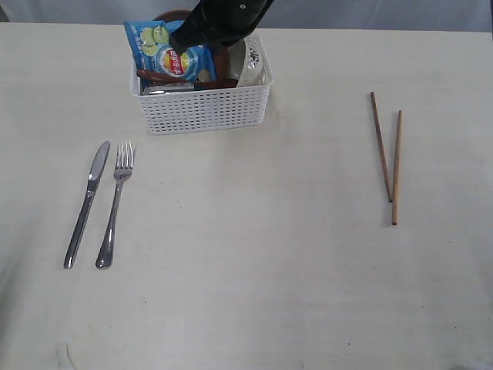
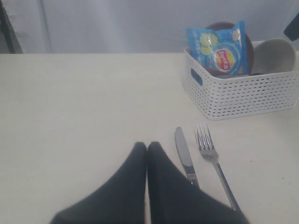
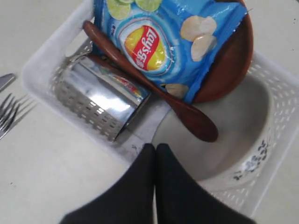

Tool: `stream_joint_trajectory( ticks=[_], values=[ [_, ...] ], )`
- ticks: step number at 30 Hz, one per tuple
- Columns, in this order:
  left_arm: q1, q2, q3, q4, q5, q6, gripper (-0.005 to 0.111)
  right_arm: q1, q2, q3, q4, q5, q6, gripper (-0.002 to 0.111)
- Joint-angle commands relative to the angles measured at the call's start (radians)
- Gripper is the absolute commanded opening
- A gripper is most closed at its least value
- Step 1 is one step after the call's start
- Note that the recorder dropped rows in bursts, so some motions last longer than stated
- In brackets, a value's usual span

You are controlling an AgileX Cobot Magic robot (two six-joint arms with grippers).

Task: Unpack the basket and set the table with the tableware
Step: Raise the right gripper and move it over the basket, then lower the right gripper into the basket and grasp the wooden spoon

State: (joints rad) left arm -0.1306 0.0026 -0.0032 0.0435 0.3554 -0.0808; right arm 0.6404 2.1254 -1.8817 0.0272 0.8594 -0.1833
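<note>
Clearly the widest open stretch of the bench [image 1: 246,270] lies in the middle and toward the near edge, between the fork [image 1: 115,208] on the left and the chopsticks [image 1: 387,154] well off to the right. The knife [image 1: 87,203] lies just beside the fork, the two apart, and the chopsticks draw together at their near ends in a narrow V. The basket [image 1: 202,108] stands close to the bench's far edge, and a dark arm reaches in over its top. The right wrist view shows best what sits low inside: a steel cup [image 3: 100,98] on its side, and a wooden spoon [image 3: 154,88] slanting across it toward the bowl [image 3: 243,140]. The chips bag [image 3: 163,42] leans on the brown plate [image 3: 229,65]. The right claw [image 3: 155,149] hangs over the basket's rim between cup and bowl, fingers pressed together with nothing between them. The left claw [image 2: 146,145] appears only in the left wrist view, likewise closed and empty, above bare bench with the knife just beside it.
</note>
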Motion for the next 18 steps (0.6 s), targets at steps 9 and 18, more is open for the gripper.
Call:
stream_joint_trajectory(
  ticks=[9, 18],
  values=[
    [0.002, -0.003, 0.003, 0.009, -0.011, -0.004, 0.0, -0.01, 0.152, -0.002, -0.015, -0.206, 0.04, 0.0],
    [0.002, -0.003, 0.003, 0.009, -0.011, -0.004, 0.0, -0.01, 0.131, -0.002, -0.062, 0.162, 0.04, 0.0]
  ],
)
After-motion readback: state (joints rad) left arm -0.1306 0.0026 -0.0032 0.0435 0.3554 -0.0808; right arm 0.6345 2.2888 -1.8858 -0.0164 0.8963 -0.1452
